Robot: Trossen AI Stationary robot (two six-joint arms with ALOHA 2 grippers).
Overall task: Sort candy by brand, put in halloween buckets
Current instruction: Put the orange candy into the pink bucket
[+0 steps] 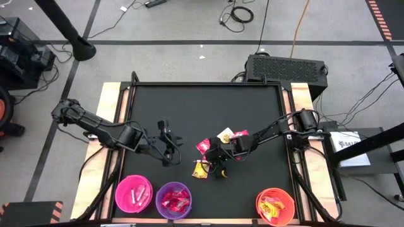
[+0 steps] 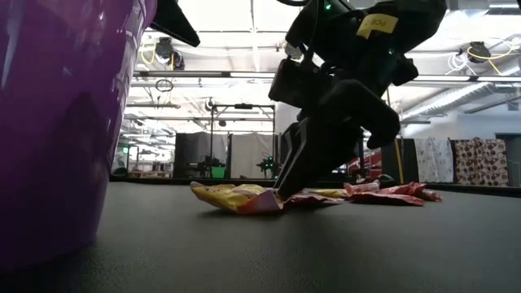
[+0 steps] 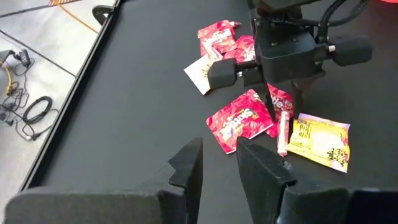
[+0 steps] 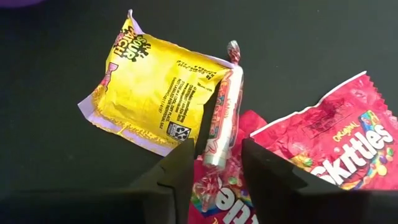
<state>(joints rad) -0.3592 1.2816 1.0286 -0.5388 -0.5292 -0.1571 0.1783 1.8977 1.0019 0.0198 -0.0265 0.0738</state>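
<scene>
Three buckets stand along the near edge of the black surface: hot pink bucket, purple bucket, orange bucket, each already holding candy. Taking the purple bucket as landmark, the loose candy lies just beyond it toward the orange side. There the right hand is down over a pale pink-white candy roll, fingers narrowed to either side of its middle; whether they grip it yet I cannot tell. The roll lies between a yellow packet and red packets, overlapping both. It looks light, fairly stiff and slick-wrapped, likely to slip or roll, so pinching across its midsection suits. The left hand hovers beyond the purple bucket, fingers narrowly apart, holding nothing
</scene>
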